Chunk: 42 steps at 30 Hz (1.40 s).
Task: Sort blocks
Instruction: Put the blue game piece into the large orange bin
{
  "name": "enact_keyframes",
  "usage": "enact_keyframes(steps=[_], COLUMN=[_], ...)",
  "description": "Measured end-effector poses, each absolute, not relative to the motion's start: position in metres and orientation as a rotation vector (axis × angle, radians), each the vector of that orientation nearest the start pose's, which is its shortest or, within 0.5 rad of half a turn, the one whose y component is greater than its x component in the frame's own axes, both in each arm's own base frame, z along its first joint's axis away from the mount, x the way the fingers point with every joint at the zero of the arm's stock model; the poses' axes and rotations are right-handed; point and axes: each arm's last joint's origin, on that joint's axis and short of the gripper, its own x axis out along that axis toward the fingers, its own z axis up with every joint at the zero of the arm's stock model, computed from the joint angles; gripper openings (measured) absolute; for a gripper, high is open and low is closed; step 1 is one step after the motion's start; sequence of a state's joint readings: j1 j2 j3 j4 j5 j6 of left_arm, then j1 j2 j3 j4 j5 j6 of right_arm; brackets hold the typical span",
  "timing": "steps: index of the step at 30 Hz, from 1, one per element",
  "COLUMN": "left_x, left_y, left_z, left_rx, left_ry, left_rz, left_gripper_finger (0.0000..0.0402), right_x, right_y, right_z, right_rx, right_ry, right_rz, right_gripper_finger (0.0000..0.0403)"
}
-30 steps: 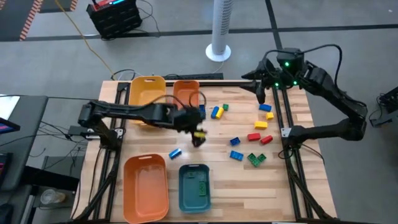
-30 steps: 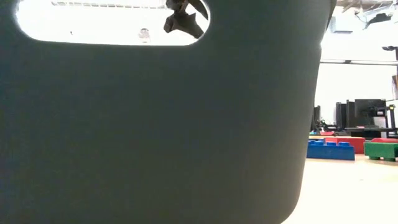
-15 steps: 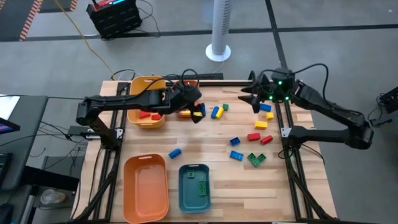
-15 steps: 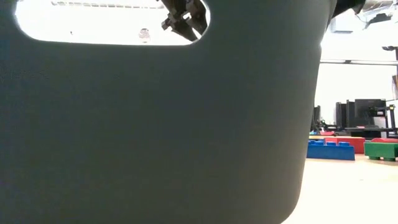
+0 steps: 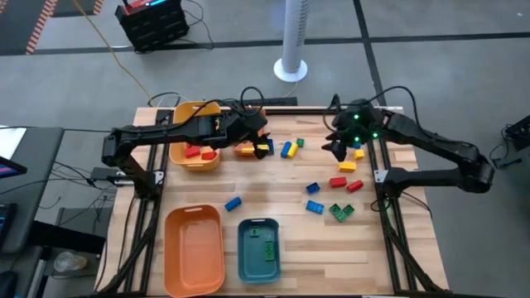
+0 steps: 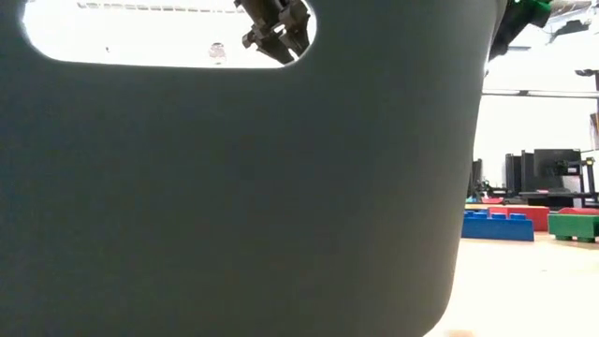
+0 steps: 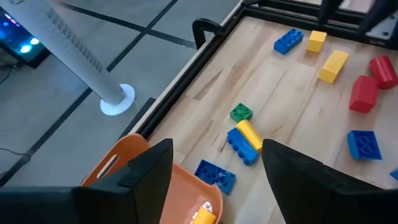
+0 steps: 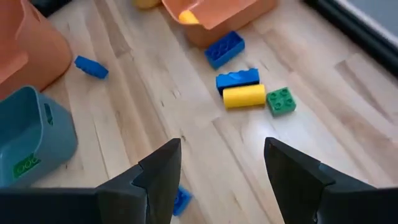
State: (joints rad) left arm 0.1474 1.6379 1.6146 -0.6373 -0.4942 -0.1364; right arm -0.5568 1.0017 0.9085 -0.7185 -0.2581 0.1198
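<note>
Small studded blocks lie scattered on the wooden table: a blue and yellow pair beside a green one, red, blue and green ones right of centre, and a lone blue one. My left gripper hangs open over the small orange bin, where a yellow block lies. A blue block rests on the table against that bin. My right gripper hovers open above the table's right part, empty in the right wrist view.
A yellow bin holding red blocks stands at the far left. A large orange bin and a teal bin with a green block stand at the near edge. The teal bin's wall fills most of the low view.
My left gripper has travelled from the table's middle toward the far edge and now hangs over the small orange bin. My right gripper has come from the far right corner toward the table's middle and somewhat nearer.
</note>
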Motion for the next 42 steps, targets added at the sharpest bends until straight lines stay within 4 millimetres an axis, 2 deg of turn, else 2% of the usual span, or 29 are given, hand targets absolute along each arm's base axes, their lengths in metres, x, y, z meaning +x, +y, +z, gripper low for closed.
enact_keyframes(steps=[7, 15, 21, 27, 32, 36, 42], left_x=[0.352, 0.352, 0.352, 0.352, 0.352, 0.352, 0.352], left_y=[0.066, 0.066, 0.066, 0.066, 0.066, 0.066, 0.066], left_z=[0.364, 0.364, 0.364, 0.364, 0.364, 0.364, 0.364], left_rx=[-0.012, -0.013, -0.013, -0.013, -0.013, -0.013, -0.013], left_ry=[0.617, 0.617, 0.617, 0.617, 0.617, 0.617, 0.617], left_rz=[0.661, 0.662, 0.662, 0.661, 0.661, 0.661, 0.661], left_gripper_finger=[0.0240, 0.0240, 0.0240, 0.0240, 0.0240, 0.0240, 0.0240], right_x=[0.182, 0.189, 0.197, 0.200, 0.203, 0.202, 0.200], right_y=[-0.096, -0.088, -0.089, -0.084, -0.077, -0.079, -0.081], right_z=[0.287, 0.290, 0.285, 0.283, 0.283, 0.282, 0.281], right_rx=[0.444, 0.417, 0.295, 0.362, 0.313, 0.247, 0.279], right_ry=[0.745, 0.716, 0.745, 0.757, 0.761, 0.781, 0.792], right_rz=[-0.317, -0.281, -0.244, -0.259, -0.276, -0.264, -0.286], right_gripper_finger=[0.0239, 0.0239, 0.0239, 0.0239, 0.0239, 0.0239, 0.0239])
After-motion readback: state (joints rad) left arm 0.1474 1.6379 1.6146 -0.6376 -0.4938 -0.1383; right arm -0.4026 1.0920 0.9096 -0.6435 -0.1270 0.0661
